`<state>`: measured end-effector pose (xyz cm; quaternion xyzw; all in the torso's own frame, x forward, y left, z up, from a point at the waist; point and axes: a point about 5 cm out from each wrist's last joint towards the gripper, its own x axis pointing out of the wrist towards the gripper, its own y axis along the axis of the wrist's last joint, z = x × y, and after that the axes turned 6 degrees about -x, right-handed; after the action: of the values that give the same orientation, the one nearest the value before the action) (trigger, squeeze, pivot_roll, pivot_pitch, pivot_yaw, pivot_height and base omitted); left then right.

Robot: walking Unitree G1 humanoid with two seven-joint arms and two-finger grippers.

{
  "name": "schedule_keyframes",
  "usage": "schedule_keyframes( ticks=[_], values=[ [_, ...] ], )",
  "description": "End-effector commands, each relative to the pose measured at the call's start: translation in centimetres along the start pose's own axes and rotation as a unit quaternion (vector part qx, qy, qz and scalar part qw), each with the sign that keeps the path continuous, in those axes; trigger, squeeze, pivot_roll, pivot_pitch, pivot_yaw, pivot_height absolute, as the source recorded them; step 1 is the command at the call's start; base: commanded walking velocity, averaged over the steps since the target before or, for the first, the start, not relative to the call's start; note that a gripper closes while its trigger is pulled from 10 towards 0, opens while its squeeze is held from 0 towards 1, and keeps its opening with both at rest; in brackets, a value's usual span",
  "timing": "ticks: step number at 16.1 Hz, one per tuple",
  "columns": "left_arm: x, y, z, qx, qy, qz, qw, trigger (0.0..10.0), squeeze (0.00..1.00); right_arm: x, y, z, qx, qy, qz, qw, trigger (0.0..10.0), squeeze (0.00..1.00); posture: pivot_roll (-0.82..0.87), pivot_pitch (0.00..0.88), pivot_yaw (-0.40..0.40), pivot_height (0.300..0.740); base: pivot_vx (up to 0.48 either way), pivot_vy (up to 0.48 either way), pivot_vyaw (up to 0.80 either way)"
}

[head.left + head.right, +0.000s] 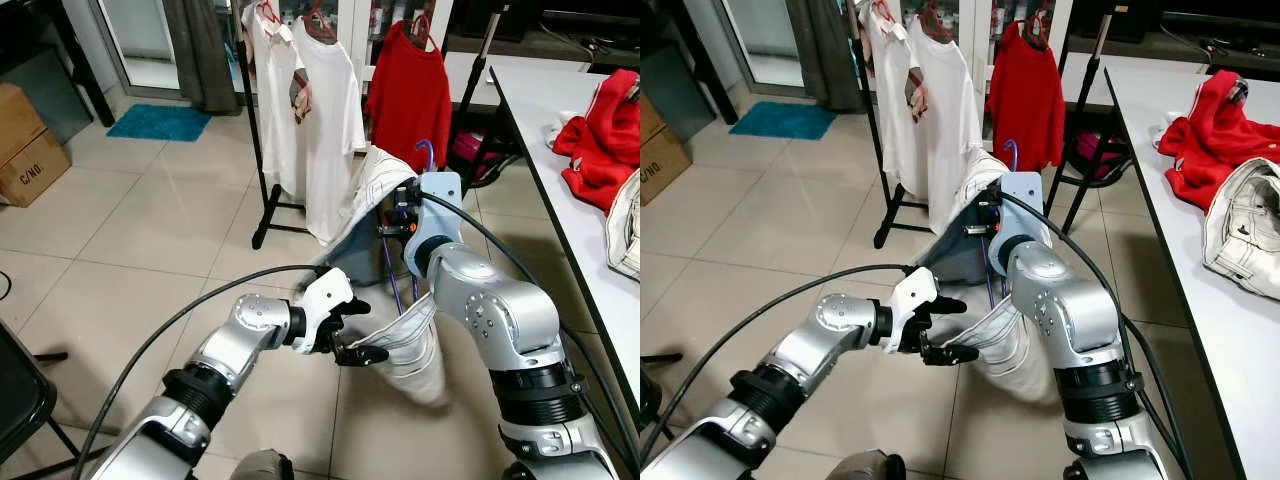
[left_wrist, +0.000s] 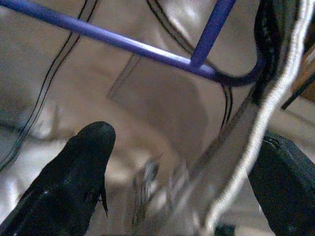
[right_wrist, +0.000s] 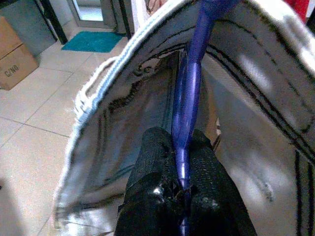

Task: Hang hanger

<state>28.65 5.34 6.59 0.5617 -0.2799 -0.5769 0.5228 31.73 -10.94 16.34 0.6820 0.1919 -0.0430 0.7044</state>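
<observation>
- Cardboard box on the floor at the robot's far left: black printed characters on its side face, reading approximately "C/NO" in the left eye view.
- Same cardboard box in the right wrist view: the marking appears again but is too small and blurred to confirm letter for letter.
- White T-shirt on the clothes rack: carries a printed graphic; no lettering can be made out on it.
- No other legible text, brand, number or sign.

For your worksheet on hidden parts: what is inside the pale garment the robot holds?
A purple hanger runs inside the pale garment, pinched by the right gripper. Fabric covers the hanger's far ends.
</observation>
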Motion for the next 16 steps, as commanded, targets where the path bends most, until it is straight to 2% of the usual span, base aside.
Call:
schedule_keyframes(
  ticks=[1,2,3,8,16],
  values=[
    [0.30,0.75,0.11,0.006,-0.014,0.020,1.000,4.6,0.00,-0.42,2.29,-0.03,-0.003,0.000,0.046,0.999,10.0,0.00,0.03,0.044,0.015,0.740,0.000,0.000,0.00],
    [0.44,1.01,0.17,0.013,-0.020,0.030,0.999,0.4,0.00,-0.39,2.30,-0.03,-0.003,0.000,0.045,0.999,10.0,0.00,0.03,0.044,0.018,0.740,0.000,0.000,0.00],
    [0.48,1.14,0.24,0.018,-0.024,0.036,0.999,0.0,0.00,-0.40,2.27,-0.03,-0.003,-0.001,0.044,0.999,10.0,0.00,0.03,0.044,0.018,0.740,0.000,0.000,0.00],
    [0.20,0.49,0.13,0.020,-0.026,0.033,0.999,0.0,0.00,-0.39,2.12,0.00,-0.001,-0.001,0.042,0.999,10.0,0.00,0.03,0.032,0.022,0.740,0.000,0.000,0.00],
    [-0.15,1.01,-0.13,0.035,-0.033,0.041,0.998,0.0,0.00,-0.19,1.81,0.15,-0.003,-0.004,0.038,0.999,10.0,0.00,0.03,0.019,0.023,0.740,0.000,0.000,0.00]
  ],
)
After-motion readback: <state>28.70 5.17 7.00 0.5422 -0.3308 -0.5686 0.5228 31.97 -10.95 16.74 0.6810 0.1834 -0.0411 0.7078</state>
